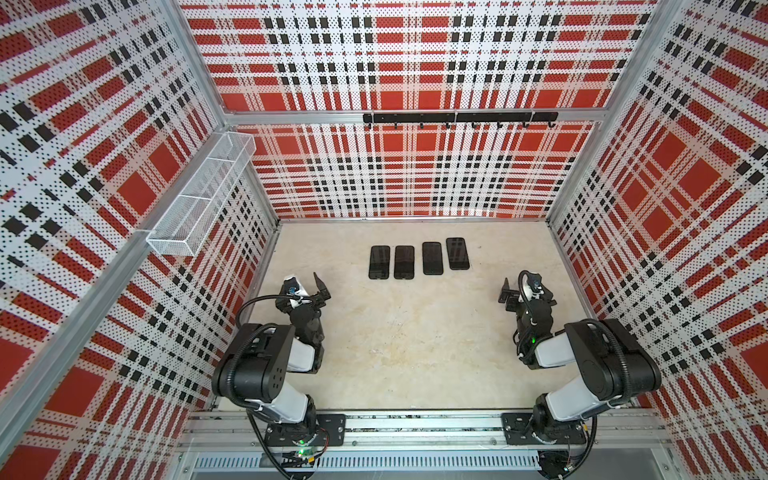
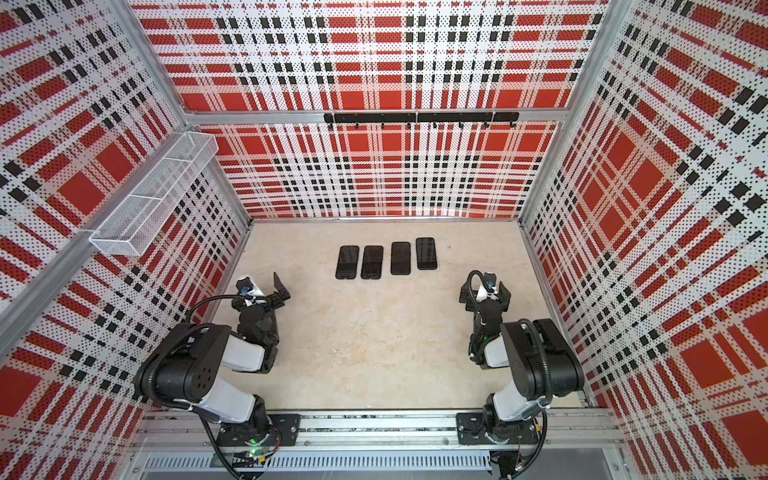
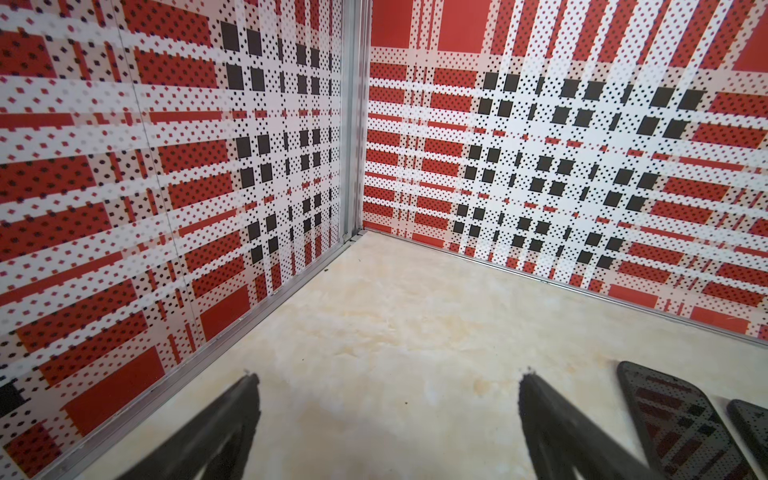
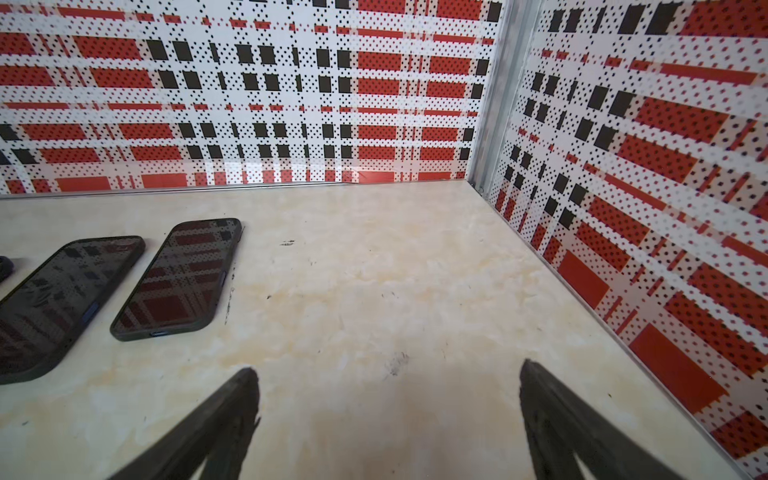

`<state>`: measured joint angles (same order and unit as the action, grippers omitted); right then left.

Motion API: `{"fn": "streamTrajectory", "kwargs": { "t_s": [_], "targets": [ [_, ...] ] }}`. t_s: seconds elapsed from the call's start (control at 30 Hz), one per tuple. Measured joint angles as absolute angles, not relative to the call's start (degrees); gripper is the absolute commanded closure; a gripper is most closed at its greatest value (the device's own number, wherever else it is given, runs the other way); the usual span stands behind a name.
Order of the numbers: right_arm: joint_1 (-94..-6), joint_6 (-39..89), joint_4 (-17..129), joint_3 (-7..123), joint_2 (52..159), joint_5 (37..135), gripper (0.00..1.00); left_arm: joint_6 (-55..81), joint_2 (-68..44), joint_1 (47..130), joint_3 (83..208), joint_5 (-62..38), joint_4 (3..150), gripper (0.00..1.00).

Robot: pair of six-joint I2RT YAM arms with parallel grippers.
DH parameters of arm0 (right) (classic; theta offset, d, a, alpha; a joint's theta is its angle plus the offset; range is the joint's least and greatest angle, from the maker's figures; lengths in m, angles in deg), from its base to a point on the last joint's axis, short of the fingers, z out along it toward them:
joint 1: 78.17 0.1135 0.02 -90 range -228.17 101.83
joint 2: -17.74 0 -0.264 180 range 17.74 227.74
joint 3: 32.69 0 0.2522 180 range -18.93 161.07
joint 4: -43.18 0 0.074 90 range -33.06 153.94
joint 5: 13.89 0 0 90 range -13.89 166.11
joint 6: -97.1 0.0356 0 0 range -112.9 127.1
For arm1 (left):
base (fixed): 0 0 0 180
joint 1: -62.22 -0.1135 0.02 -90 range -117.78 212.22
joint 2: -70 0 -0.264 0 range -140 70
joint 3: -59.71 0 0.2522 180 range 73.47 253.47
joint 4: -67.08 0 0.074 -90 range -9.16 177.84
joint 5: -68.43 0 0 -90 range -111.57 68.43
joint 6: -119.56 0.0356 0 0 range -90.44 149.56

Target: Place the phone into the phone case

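The left fingers (image 1: 319, 286) and the right fingers (image 1: 507, 291) are both spread wide and hold nothing, one pair at each side of the bench (image 1: 415, 353), and the row of four dark phones (image 1: 404, 262) lies flat farther back between them, well apart from both. The left end phone (image 3: 681, 424) is cut off in the left wrist view, and the right end phone (image 4: 178, 274) shows a thick dark rim, but I cannot tell which ones wear a phone case. A wire basket (image 1: 199, 195) hangs on the left wall (image 1: 83, 166) and a black hook rail (image 1: 459, 117) on the back wall (image 1: 415, 174).
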<state>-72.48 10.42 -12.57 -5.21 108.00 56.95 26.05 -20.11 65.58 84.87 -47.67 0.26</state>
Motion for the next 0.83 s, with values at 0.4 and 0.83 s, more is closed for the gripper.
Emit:
{"fn": "streamTrajectory", "kwargs": {
  "t_s": [0.4, 0.83],
  "targets": [
    [-72.5, 11.0, -12.0, -4.4, 108.0, 55.7, 0.0, 26.2, -20.2, 65.6, 84.9, -47.7, 0.3, 0.02],
    [-72.4, 10.2, -11.7, -4.4, 108.1, 56.9, 0.0, 26.2, -20.2, 65.6, 84.9, -47.6, 0.3, 0.02]
  ]
}}
